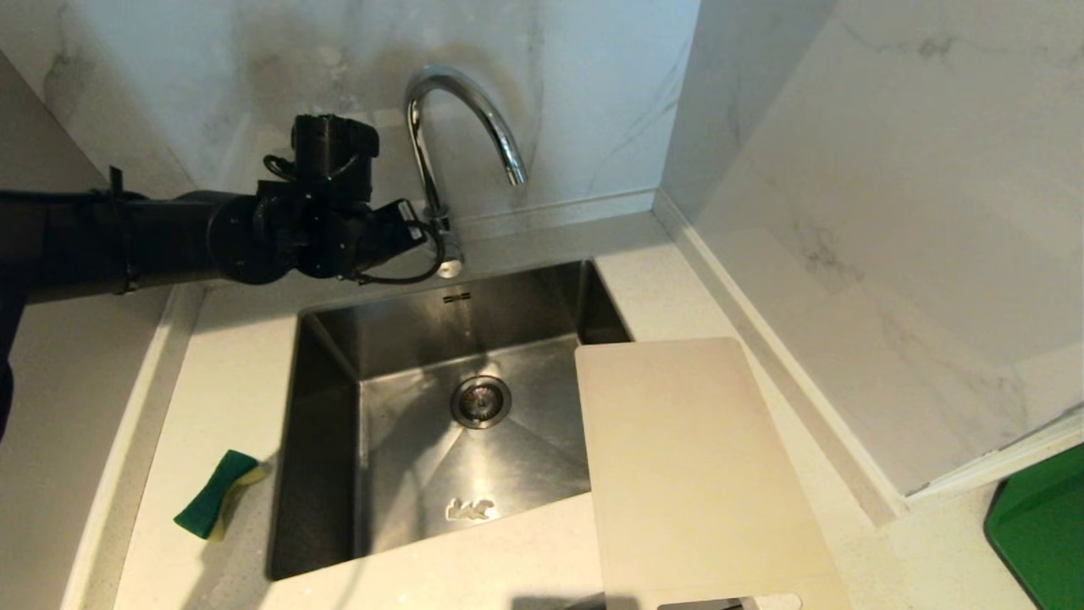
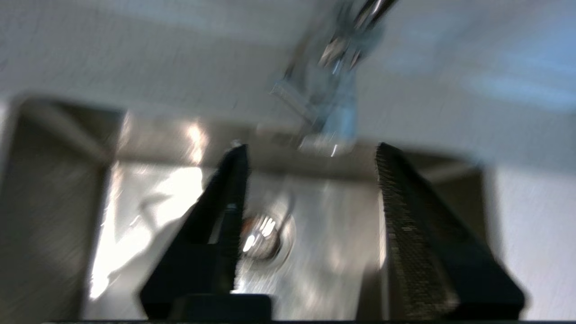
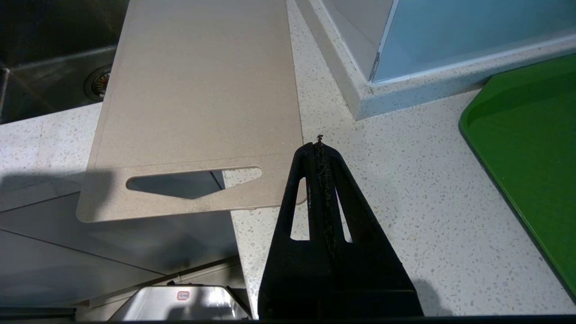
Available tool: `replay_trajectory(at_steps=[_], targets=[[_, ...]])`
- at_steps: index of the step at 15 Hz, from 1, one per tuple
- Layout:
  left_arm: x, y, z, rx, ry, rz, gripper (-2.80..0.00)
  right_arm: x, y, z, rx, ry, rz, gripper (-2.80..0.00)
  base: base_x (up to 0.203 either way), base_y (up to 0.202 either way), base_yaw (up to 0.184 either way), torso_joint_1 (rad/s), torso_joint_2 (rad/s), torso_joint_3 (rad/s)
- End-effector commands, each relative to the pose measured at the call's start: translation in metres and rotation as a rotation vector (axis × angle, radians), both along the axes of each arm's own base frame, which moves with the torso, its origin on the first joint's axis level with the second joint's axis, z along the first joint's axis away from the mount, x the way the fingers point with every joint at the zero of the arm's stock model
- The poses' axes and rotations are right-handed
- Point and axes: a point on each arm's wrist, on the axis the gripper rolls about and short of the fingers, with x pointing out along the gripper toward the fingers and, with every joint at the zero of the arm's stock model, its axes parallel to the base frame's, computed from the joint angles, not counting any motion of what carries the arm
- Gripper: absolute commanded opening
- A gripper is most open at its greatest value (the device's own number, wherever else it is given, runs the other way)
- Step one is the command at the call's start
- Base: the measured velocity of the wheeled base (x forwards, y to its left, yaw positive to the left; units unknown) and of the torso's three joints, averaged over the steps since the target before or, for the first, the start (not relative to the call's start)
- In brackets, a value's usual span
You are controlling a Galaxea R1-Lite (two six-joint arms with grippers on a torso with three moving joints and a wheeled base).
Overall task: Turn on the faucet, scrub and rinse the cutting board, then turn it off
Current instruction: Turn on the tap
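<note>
One step faces us: our left gripper (image 2: 310, 150), fingers spread and empty at nine o'clock of the tall chrome gooseneck faucet (image 1: 457, 127), should square on its side lever, while the cream plastic cutting board (image 1: 694, 466) waits at the steel sink's (image 1: 398, 432) four o'clock beside our clenched right gripper (image 3: 320, 140).

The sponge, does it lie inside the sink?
No, the sponge lies on the counter just outside the sink, by its left rim.

No text, brand or number can be read anywhere; a small embossed mark on the sink (image 1: 385, 339) back wall, upper centre, is too small to make out.
</note>
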Motion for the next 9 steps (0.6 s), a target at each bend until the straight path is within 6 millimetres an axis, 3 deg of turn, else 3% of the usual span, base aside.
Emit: replay_trajectory(at_steps=[1,9], targets=[[0.007,-0.01,-0.01,-0.027,-0.024,0.027,0.0,0.0,0.0,0.0,0.0,0.002,0.0,-2.8,0.0,0.0,0.0,0.0,0.0,0.0],[-0.003,-0.043,-0.013,-0.17,-0.129,0.205,0.0,0.0,0.0,0.0,0.0,0.001,-0.002,-2.8,0.0,0.0,0.0,0.0,0.0,0.0]])
